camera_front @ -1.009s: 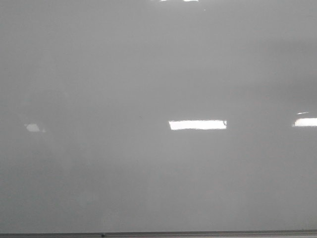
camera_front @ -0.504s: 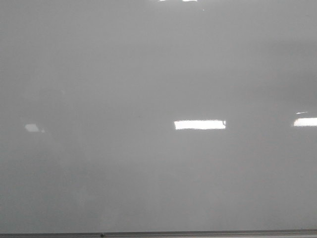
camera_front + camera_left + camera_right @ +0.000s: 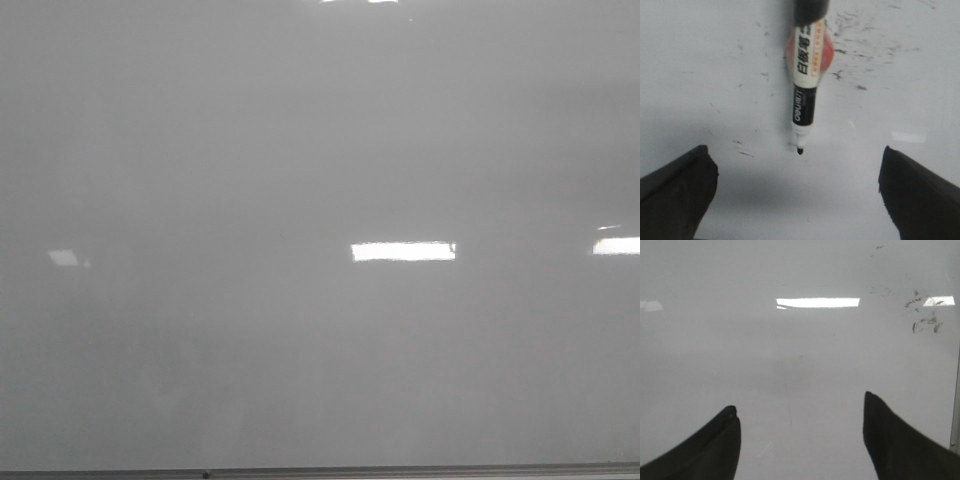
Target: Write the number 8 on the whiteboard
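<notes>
Board [image 3: 300, 150] blank, no 8 yet. Marker [image 3: 804, 95] lies uncapped ahead of left gripper [image 3: 797, 200], spread wide; right gripper [image 3: 800, 440] spread, empty. Marker light, slick; probably pinch mid-barrel.

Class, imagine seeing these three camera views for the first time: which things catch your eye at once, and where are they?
In the left wrist view, a marker stands out, its black tip at the whiteboard, between the spread fingers of the left end effector. In the front view, a bright rectangular glare sits right of centre on the board, with no 8 drawn. The right end effector is open and holds nothing, with dark smudges on the board beyond it.
</notes>
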{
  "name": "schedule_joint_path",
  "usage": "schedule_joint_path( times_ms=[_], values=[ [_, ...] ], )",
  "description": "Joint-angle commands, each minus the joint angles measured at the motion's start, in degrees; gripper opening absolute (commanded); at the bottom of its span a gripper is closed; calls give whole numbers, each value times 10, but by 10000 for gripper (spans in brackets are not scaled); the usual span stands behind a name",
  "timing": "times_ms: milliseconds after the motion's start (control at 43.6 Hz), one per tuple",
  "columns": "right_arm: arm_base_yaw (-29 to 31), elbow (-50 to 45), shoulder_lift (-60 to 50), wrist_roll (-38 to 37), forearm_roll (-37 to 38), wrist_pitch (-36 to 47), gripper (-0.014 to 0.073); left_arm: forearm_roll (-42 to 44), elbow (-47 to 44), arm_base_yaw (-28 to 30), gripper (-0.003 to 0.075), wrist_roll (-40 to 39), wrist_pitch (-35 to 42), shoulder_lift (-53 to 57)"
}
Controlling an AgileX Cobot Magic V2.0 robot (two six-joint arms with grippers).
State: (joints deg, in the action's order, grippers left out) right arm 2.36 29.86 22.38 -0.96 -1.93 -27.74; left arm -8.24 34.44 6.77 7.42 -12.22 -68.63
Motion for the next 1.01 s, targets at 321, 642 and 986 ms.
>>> schedule_joint_path(
  times_ms=[321, 642, 986],
  values=[
    [1, 18, 7, 1, 8, 42, 538, 27, 35, -3, 631, -6, 168, -103],
    [1, 18, 7, 1, 8, 42, 538, 27, 35, -18, 287, -6, 182, -128],
    [1, 18, 7, 1, 8, 41, 538, 27, 35, -18, 1, -6, 182, -138]
  ],
)
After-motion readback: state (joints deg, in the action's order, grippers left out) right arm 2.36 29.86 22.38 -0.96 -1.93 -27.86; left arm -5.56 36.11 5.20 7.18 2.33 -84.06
